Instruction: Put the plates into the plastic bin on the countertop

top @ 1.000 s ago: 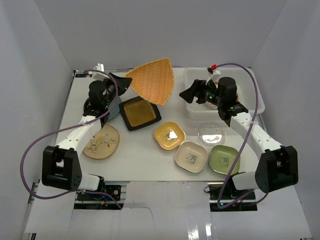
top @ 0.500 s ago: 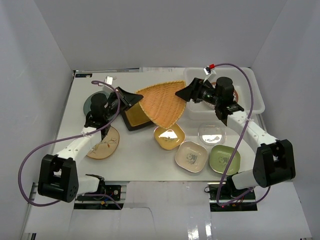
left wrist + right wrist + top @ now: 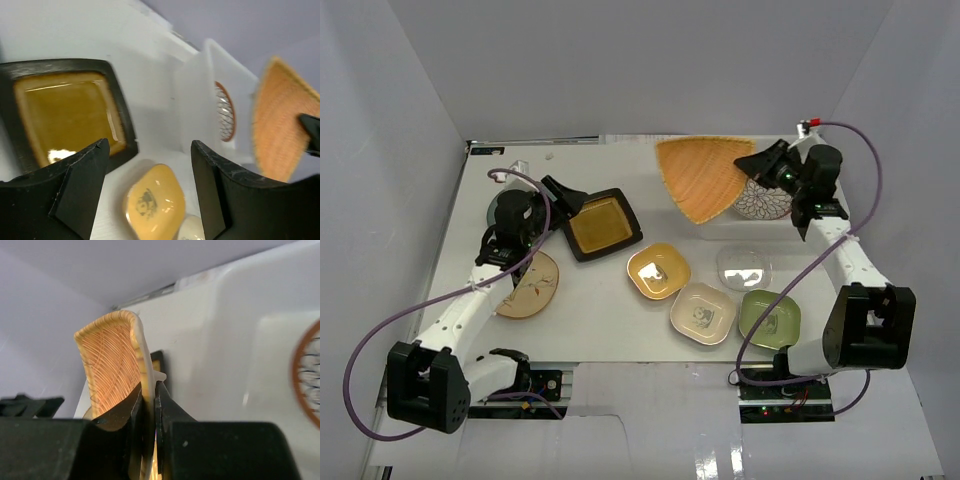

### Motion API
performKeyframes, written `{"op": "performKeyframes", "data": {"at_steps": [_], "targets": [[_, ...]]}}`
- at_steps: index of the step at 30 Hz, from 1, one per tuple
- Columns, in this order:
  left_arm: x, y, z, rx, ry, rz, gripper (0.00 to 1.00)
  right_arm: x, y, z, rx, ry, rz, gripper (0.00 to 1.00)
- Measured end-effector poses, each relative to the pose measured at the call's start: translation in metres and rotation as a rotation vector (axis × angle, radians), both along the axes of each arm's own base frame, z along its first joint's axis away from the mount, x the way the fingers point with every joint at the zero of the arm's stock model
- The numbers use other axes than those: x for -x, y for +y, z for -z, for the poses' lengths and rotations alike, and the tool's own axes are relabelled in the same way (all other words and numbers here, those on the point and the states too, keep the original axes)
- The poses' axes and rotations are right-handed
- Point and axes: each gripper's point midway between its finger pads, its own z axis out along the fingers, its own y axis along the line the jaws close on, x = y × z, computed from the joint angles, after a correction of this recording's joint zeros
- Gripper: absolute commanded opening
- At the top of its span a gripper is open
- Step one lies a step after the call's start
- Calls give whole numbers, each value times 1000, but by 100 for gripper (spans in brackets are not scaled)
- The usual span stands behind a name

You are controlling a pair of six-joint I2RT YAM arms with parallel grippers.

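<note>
White table. A woven tan fan-shaped tray is pinched at its rim by the right fingers, over the translucent white plastic bin below them; released off-centre, it could be hung on the bin wall. Left fingers: spread.

Top external: overhead, woven fan tray far below. Left wrist: low, facing it from well apart. Right wrist: hard against its rim. All share it.
</note>
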Motion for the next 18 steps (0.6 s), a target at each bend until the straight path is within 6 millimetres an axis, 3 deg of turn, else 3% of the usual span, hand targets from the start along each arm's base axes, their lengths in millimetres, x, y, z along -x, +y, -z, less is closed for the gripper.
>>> {"op": "performKeyframes", "data": {"at_steps": [4,6,8,11,15,17,18], "targets": [[-3,26,35,-87,83,-132,77,-26,-85,-8,-35,6,238,8],[-2,35,60,-126,141,-173,79,-34,-125,-1,-48,27,362,8],[-1,41,84,-158,193,-199,79,-39,-150,11,-60,59,447,8],[2,46,120,-194,271,-219,80,-49,-170,43,-68,138,524,8],[0,49,150,-216,337,-230,79,-57,-182,93,-49,265,588,9],[-3,50,159,-219,353,-235,79,-57,-186,113,-26,315,608,13],[-5,50,163,-219,357,-237,79,-56,-188,121,-17,337,618,20]]}}
